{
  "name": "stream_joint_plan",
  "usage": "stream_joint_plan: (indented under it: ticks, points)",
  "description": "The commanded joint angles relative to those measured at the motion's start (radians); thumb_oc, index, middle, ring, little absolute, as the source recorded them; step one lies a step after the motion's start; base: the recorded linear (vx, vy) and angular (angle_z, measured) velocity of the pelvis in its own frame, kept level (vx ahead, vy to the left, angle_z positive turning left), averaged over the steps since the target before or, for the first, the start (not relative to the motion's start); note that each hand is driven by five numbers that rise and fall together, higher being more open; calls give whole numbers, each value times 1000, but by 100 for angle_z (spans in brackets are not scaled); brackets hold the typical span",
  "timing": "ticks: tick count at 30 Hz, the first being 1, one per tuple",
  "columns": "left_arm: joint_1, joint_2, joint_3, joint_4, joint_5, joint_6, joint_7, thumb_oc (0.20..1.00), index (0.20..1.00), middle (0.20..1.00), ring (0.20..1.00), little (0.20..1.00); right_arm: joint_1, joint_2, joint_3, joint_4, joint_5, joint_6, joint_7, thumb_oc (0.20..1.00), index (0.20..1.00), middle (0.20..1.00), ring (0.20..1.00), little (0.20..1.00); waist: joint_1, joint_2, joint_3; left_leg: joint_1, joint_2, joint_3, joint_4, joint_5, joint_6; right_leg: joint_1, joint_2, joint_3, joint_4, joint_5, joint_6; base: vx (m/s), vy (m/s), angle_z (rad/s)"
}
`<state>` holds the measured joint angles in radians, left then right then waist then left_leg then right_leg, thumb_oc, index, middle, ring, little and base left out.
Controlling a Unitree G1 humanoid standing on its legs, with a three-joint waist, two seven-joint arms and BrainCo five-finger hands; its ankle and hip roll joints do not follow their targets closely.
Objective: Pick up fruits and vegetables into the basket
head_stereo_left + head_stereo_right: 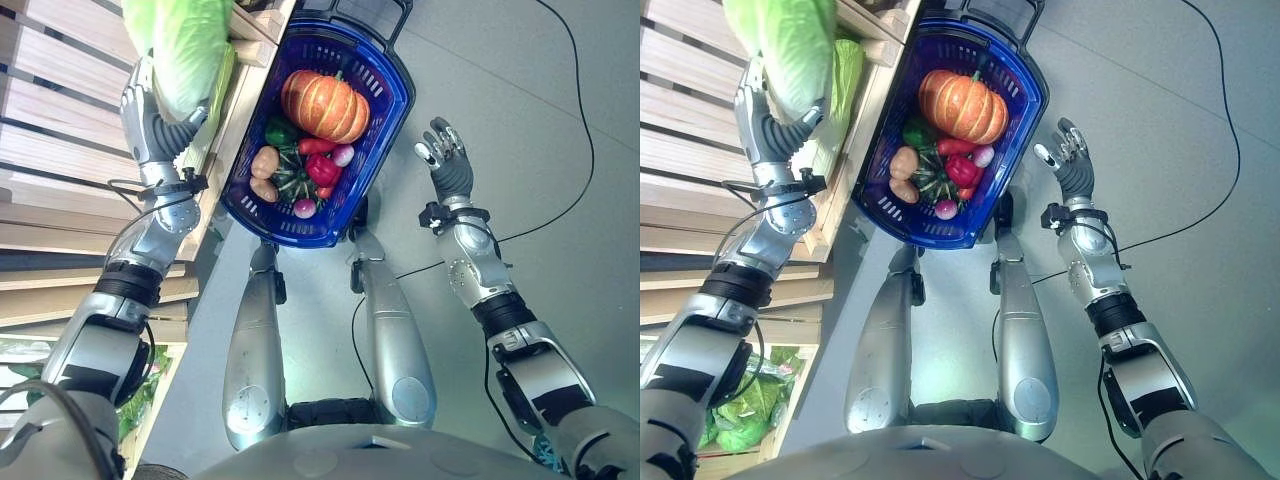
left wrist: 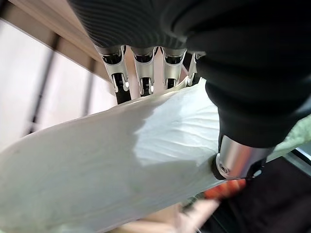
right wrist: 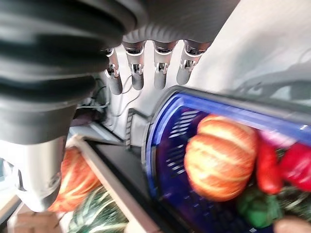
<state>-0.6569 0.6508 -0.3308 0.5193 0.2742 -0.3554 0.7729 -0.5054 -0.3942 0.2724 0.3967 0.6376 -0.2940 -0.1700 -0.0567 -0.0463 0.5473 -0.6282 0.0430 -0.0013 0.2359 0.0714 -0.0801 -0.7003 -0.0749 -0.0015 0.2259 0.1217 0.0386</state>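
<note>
My left hand (image 1: 152, 128) is shut on a pale green cabbage (image 1: 185, 45), lifted over the wooden shelf's edge left of the basket; in the left wrist view its fingers (image 2: 141, 73) and thumb wrap the cabbage (image 2: 121, 165). The blue basket (image 1: 385, 130) stands on the floor and holds an orange pumpkin (image 1: 325, 105), red peppers (image 1: 322, 167), a green pepper (image 1: 279, 131), potatoes (image 1: 265, 162) and small radishes. My right hand (image 1: 445, 160) hovers open to the right of the basket, holding nothing.
Wooden slatted shelves (image 1: 60, 150) fill the left side, with another cabbage (image 1: 845, 70) lying in the crate. Leafy greens (image 1: 745, 410) sit on a lower shelf. Grey floor (image 1: 530, 100) stretches to the right. The right wrist view has a striped squash (image 3: 97, 213) on a shelf.
</note>
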Motion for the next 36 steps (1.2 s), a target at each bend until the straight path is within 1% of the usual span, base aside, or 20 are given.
stream_joint_plan:
  ticks: [1, 9, 13, 14, 17, 19, 26, 32, 36]
  points:
    - [-25, 24, -17, -94, 36, -62, -43, 200, 200, 200, 200, 200, 39, -53, -19, -138, -30, -51, 18, 1000, 1000, 1000, 1000, 1000, -13, 55, -27, -3, -49, 7, -27, -13, 14, 61, 41, -51, 57, -120, 23, 0, 0, 0]
    - [-55, 46, -67, -165, 28, -76, -140, 200, 200, 200, 200, 200, 31, -59, 6, -245, -28, -53, 70, 1000, 1000, 1000, 1000, 1000, -22, 56, -27, 6, -44, 17, -37, -9, 14, 67, 40, -44, 49, -115, 30, 3, 5, -2]
    - [-65, 46, -88, -203, 17, -84, -206, 200, 200, 200, 200, 200, 24, -63, 25, -289, -26, -54, 85, 1000, 1000, 1000, 1000, 1000, -24, 55, -27, 6, -43, 21, -40, -8, 16, 67, 40, -44, 44, -113, 31, 0, 0, 0]
    - [-69, 43, -98, -222, 11, -81, -238, 200, 200, 200, 200, 200, 17, -61, 32, -306, -30, -47, 85, 1000, 1000, 1000, 1000, 1000, -23, 55, -27, 4, -44, 21, -40, -7, 16, 66, 40, -43, 44, -112, 32, 0, 0, 0]
    - [-75, 34, -116, -250, -11, -79, -277, 200, 200, 200, 200, 200, 6, -59, 47, -336, -29, -29, 89, 1000, 1000, 1000, 1000, 1000, -22, 55, -27, 4, -43, 22, -42, -7, 16, 66, 40, -42, 43, -111, 33, 0, 0, 0]
    - [-76, 23, -124, -258, -31, -82, -296, 200, 200, 200, 200, 200, -3, -57, 58, -346, -23, -17, 93, 1000, 1000, 1000, 1000, 1000, -21, 55, -27, 5, -43, 23, -44, -6, 17, 66, 40, -43, 42, -110, 34, 0, 0, 0]
    - [-102, 1, -158, -280, -62, -59, -356, 200, 200, 200, 200, 200, -32, -53, 100, -367, 5, 15, 113, 1000, 1000, 1000, 1000, 1000, -19, 47, -27, 6, -40, 26, -47, -6, 17, 65, 42, -41, 40, -106, 38, 0, 0, 0]
    - [-124, -20, -189, -293, -61, -61, -389, 200, 200, 200, 200, 200, -49, -44, 125, -376, 34, 31, 127, 1000, 1000, 1000, 1000, 1000, -18, 41, -27, 3, -39, 28, -48, -6, 18, 62, 44, -42, 39, -104, 38, 0, 0, 0]
    - [-138, -31, -212, -305, -77, -48, -400, 200, 200, 200, 200, 200, -62, -43, 147, -384, 65, 47, 136, 1000, 1000, 1000, 1000, 1000, -19, 34, -27, 3, -38, 27, -50, -6, 18, 61, 47, -41, 38, -102, 40, 0, 0, 0]
